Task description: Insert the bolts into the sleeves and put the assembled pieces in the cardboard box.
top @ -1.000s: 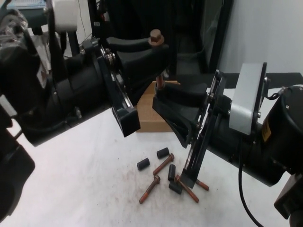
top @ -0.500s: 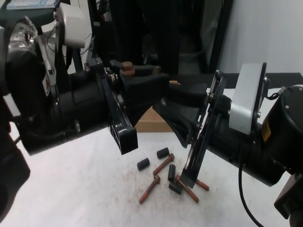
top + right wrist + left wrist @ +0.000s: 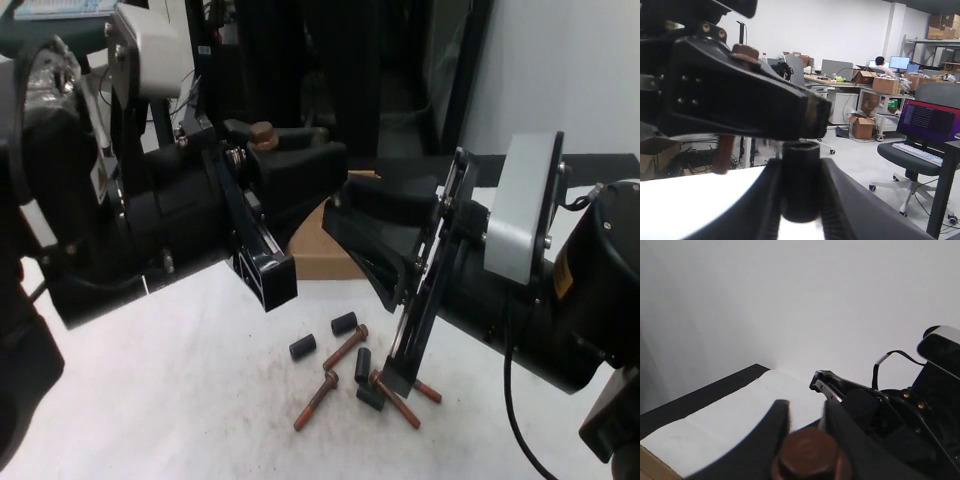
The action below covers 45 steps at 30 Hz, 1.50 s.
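High view to wrists: axes parallel, not yet in line

High view: the left gripper (image 3: 325,160) is clenched on a bolt (image 3: 262,133), head up, just beside the right gripper (image 3: 350,205), near the cardboard box (image 3: 320,262).
Left wrist view: the bolt's head stands proud of the grip.
Right wrist view: the right gripper grasps an upright sleeve (image 3: 800,182); the bolt's shank hangs upright beside it, not over its bore.

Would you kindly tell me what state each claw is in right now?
Left claw: closed, holding a bolt.
Right claw: closed, holding a sleeve.
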Each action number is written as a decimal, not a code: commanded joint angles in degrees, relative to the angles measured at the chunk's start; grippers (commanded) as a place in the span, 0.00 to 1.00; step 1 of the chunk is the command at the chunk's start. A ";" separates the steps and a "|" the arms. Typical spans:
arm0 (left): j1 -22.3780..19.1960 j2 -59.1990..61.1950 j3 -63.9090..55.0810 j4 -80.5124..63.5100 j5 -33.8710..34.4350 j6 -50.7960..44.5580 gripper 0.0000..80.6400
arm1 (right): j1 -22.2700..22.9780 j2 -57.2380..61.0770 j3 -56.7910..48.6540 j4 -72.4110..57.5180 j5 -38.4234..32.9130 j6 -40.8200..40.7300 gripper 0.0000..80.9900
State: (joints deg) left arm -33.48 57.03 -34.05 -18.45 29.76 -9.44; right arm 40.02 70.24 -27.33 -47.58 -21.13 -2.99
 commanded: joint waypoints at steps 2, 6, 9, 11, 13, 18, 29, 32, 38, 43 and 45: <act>-0.14 -0.44 -0.18 -0.42 -0.83 0.44 0.29 | -0.12 -0.46 -0.40 -1.14 -0.25 0.02 0.01; -0.14 -0.44 -0.18 -0.42 -0.82 2.61 0.29 | -0.12 -0.46 -0.40 -1.14 -0.25 0.02 0.01; -0.14 -0.44 -0.18 -0.64 -0.82 3.06 0.29 | -0.11 -0.46 -0.40 -0.85 -0.25 0.90 0.01; -0.14 -0.44 -0.18 -0.64 -0.82 3.06 0.29 | -0.11 -0.46 -0.40 0.34 -0.25 0.90 0.01; -0.14 -0.44 -0.18 -0.64 -0.82 3.06 0.29 | -0.11 -0.46 -0.40 2.83 -0.25 0.90 0.01; -0.14 -0.44 -0.18 -0.61 -3.90 3.18 0.29 | -0.66 -0.46 -0.40 10.24 1.44 0.90 0.01; -0.02 0.15 -0.18 1.18 -11.14 12.04 0.12 | -9.86 -0.46 -0.40 24.29 10.49 0.90 0.01; 0.27 2.05 -0.18 5.03 -14.42 13.36 0.12 | -11.82 -0.46 -0.40 26.19 10.12 0.90 0.01; 0.81 8.62 -1.50 16.26 -14.41 13.36 0.12 | -11.97 -0.46 -0.40 26.32 9.20 2.45 0.01; 0.81 14.98 -6.41 25.31 -15.41 13.36 0.12 | -11.99 -0.46 -0.40 26.32 6.85 3.58 0.01; 0.81 17.32 -8.98 28.81 -16.10 13.36 0.13 | -11.99 -0.46 -0.40 26.32 6.85 3.58 0.01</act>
State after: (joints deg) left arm -32.75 72.72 -40.22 7.46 15.04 3.47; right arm 28.03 70.24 -27.33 -20.86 -13.35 0.00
